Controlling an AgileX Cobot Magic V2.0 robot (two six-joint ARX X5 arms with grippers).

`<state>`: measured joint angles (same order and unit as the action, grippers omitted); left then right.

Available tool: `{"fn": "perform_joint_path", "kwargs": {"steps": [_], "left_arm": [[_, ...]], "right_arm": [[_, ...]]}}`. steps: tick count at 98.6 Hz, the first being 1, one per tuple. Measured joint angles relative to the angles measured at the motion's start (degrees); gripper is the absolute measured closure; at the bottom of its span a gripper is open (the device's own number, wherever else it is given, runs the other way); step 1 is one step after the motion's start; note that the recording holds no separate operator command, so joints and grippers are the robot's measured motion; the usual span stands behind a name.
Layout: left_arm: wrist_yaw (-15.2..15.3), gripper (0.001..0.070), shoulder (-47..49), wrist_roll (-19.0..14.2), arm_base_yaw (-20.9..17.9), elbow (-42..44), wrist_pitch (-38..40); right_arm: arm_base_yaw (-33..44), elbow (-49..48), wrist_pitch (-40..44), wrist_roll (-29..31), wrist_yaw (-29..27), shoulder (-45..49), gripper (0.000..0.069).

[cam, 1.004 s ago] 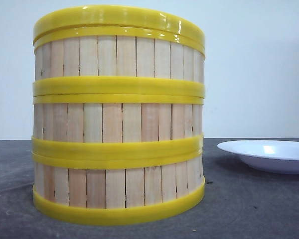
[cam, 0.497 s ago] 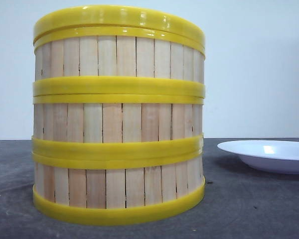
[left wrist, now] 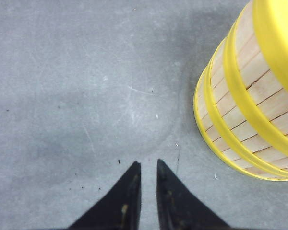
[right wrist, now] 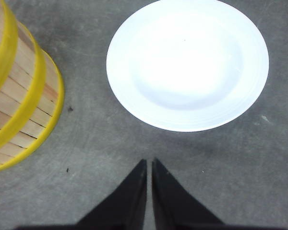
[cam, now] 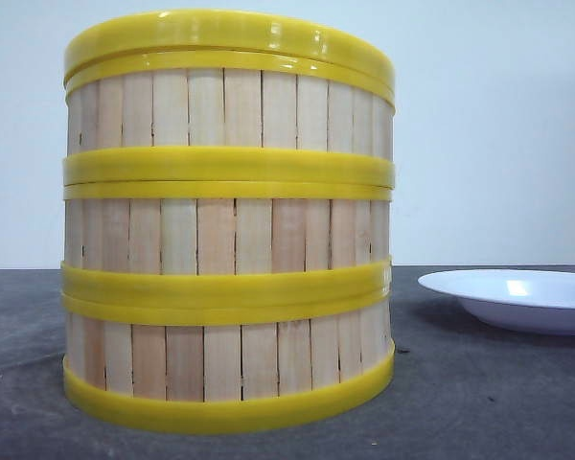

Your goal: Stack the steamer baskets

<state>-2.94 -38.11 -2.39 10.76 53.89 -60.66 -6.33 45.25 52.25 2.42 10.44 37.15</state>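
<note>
Filling the front view, three stacked steamer baskets (cam: 228, 225) hide the bench (cam: 479, 393) behind them, white plate (cam: 517, 299) cut off, left end effector (left wrist: 148, 165) and right end effector (right wrist: 149, 163) clenched, empty.

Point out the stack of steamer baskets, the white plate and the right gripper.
stack of steamer baskets (cam: 228, 240), front view, middle basket's slat wall
white plate (right wrist: 187, 62), right wrist view, its bare centre
right gripper (right wrist: 149, 165), right wrist view, between its fingertips

Each gripper, left (left wrist: 148, 165) and right (right wrist: 149, 163), shows two black fingers tapering to sharp tips, the left pair flecked with small yellowish specks.
</note>
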Motion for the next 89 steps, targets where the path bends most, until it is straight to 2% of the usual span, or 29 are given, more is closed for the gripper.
{"fn": "perform_joint_path", "kwargs": {"steps": [34,48,59,70,82,89], "left_arm": [[0.68,0.0678,1.49,0.35,-0.11,-1.14,2.01],[1.57,0.0678,10.40,3.87,-2.34,-12.24,15.30],[1.60,0.0678,19.50,4.61,-4.63,-24.76,30.16],[1.66,0.0682,28.48,4.24,-6.36,-37.62,41.66],[1.70,0.0685,37.11,1.97,-7.30,-47.41,45.97],[1.68,0.0685,37.75,1.07,-7.37,-50.88,49.59]], "right_arm": [[0.00,0.00,0.00,0.00,0.00,0.00,0.0678],[0.02,0.00,0.00,0.00,0.00,0.00,0.0678],[0.02,0.02,0.00,0.00,0.00,0.00,0.0678],[0.00,0.00,0.00,0.00,0.00,0.00,0.0678],[0.00,0.00,0.00,0.00,0.00,0.00,0.0678],[0.00,0.00,-0.07,0.00,0.02,-0.02,0.0678]]}}
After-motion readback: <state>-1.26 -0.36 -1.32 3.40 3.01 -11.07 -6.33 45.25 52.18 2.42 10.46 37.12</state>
